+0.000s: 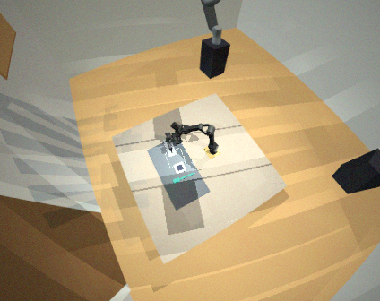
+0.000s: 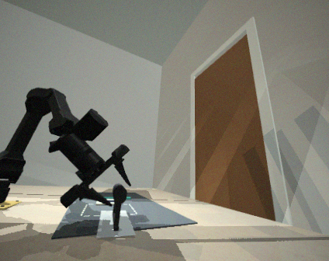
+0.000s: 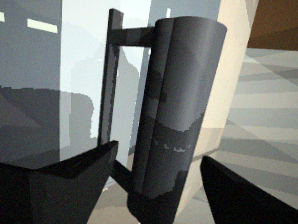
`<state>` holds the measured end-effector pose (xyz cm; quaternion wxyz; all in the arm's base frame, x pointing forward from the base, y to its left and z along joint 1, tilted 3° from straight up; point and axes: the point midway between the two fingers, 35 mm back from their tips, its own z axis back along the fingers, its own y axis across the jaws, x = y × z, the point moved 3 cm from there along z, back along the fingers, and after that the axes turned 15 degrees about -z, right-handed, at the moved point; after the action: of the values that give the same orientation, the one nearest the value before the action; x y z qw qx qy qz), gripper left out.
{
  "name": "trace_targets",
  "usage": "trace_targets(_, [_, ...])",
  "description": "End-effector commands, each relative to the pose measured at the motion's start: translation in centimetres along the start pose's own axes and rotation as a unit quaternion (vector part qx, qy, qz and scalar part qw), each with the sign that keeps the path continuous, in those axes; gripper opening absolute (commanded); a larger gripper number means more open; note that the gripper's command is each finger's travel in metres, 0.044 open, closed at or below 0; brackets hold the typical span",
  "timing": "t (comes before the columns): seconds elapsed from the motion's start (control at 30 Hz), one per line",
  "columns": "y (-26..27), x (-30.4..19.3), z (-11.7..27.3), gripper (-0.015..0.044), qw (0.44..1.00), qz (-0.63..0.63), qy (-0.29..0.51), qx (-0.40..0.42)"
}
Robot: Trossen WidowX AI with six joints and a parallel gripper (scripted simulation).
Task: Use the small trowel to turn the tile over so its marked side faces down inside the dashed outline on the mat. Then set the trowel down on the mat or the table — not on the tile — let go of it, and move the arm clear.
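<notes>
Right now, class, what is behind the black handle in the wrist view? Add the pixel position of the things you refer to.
Behind the black handle (image 2: 119, 193) (image 3: 175, 110), the pale plate (image 1: 171, 152) (image 2: 105, 231) (image 3: 77, 55) shows leftward, cream surface (image 1: 240, 179) (image 2: 243, 234) (image 3: 218, 112) rightward. The strip directly behind is hidden.
</notes>
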<state>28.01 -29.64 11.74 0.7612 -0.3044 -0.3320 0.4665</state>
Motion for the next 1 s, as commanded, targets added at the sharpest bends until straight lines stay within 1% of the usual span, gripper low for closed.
trace_targets(0.0, [-0.1,0.0,-0.7,0.0300,1.000,0.000,0.002,0.000])
trace_targets(0.43, [0.0,0.1,-2.6,0.0300,1.000,0.000,0.002,0.000])
trace_targets(0.63, [0.0,0.1,-2.6,0.0143,1.000,0.000,0.002,0.000])
trace_targets(0.97, [0.0,0.1,-2.6,0.0076,1.000,0.000,0.002,0.000])
